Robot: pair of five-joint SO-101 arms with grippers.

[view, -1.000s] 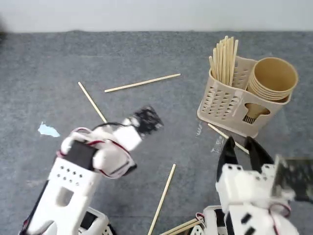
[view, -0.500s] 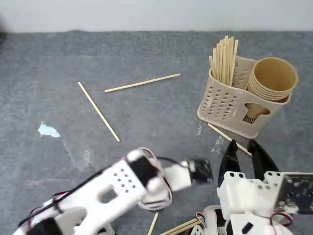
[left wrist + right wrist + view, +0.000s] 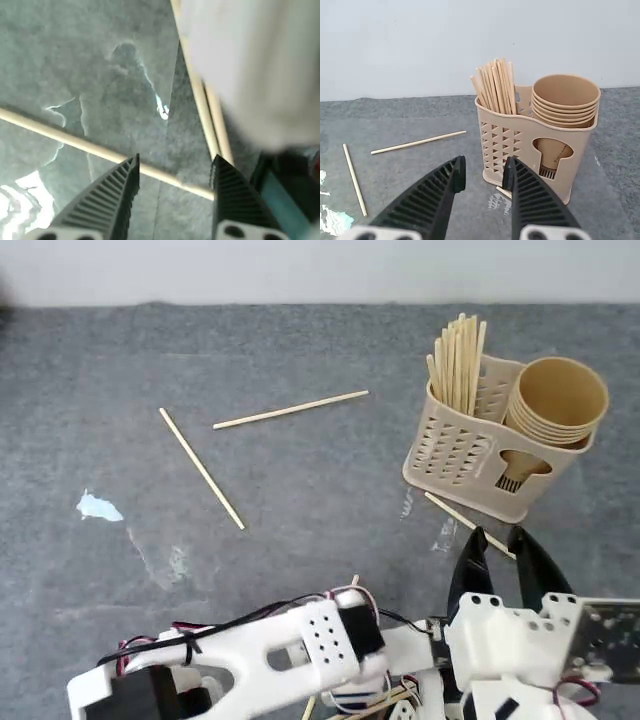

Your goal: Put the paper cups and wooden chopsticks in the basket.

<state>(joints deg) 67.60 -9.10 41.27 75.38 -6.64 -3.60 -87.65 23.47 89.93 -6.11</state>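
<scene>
The beige basket (image 3: 470, 455) stands at the back right, with stacked paper cups (image 3: 555, 400) in one compartment and several chopsticks (image 3: 458, 360) upright in the other. Loose chopsticks lie on the mat: one (image 3: 290, 410) mid-back, one (image 3: 200, 467) to its left, one (image 3: 465, 522) by the basket's foot. My right gripper (image 3: 497, 552) stands open in front of the basket (image 3: 520, 145), holding nothing. My left arm (image 3: 300, 655) lies low across the front. Its gripper (image 3: 175, 165) is open just over a chopstick (image 3: 75, 142) that runs between its fingertips; two more chopsticks (image 3: 210, 125) lie beside it.
A pale blue scrap (image 3: 98, 506) and some shiny smears lie on the grey mat at the left. A white wall closes off the back. The right arm's white body (image 3: 520, 640) sits right next to the left arm's gripper at the front edge.
My left arm has swung from the left middle of the mat down and to the right, ending low at the front by the right arm's base. The right gripper stayed where it was.
</scene>
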